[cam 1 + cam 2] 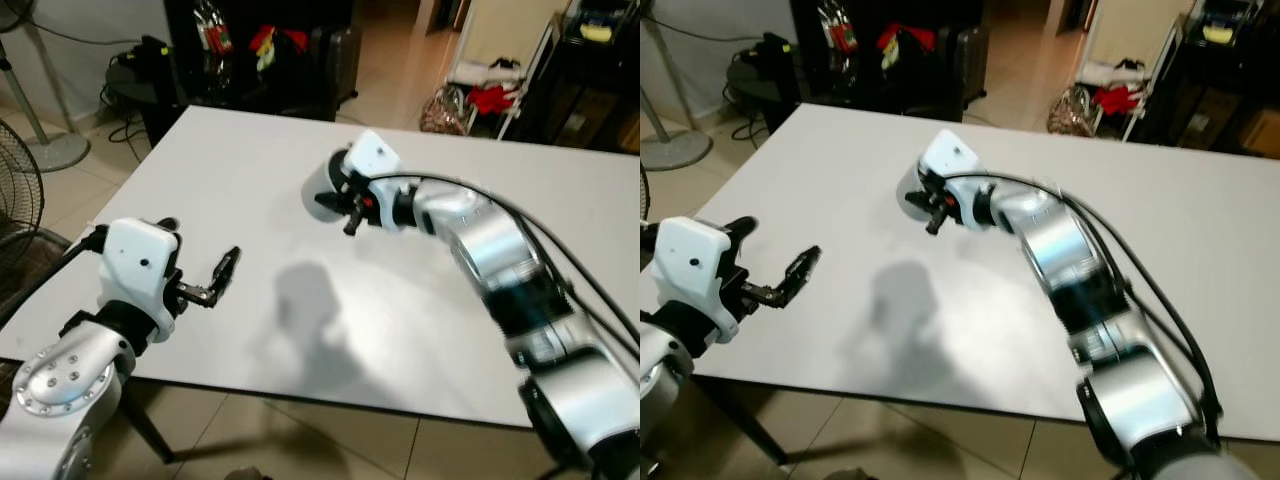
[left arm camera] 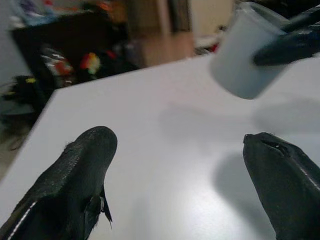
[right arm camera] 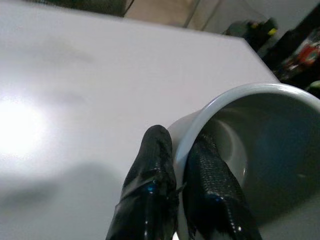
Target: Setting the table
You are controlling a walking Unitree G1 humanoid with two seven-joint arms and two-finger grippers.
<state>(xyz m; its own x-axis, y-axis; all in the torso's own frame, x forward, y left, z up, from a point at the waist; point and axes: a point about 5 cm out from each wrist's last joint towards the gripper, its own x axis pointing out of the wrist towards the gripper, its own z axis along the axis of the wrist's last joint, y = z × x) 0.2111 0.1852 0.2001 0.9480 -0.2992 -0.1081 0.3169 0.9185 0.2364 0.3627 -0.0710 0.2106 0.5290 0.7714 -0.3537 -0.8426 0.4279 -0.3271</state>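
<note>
My right hand [image 1: 348, 212] sits at the upper middle of the left eye frame, pinched shut on the rim of a white cup [image 1: 325, 187]: in the right wrist view one finger [image 3: 150, 175] presses the outer wall and the other lies inside the bowl [image 3: 260, 135]. The cup hangs tilted, its long axis leaning toward level rather than upright, its mouth turned back toward my wrist. It looks to be well above the white desk [image 1: 230, 170], its base not touching. My left hand [image 1: 222, 272] rests in the lower left of the frame, fingers spread apart and holding nothing, aimed across the desk toward the cup, which in the left wrist view floats in the upper right [image 2: 245, 55], well apart from those fingers. So the right arm owns the cup. I judge that the next move turns on righting that axis, base down, before I let go; released at this tilt it could roll.
</note>
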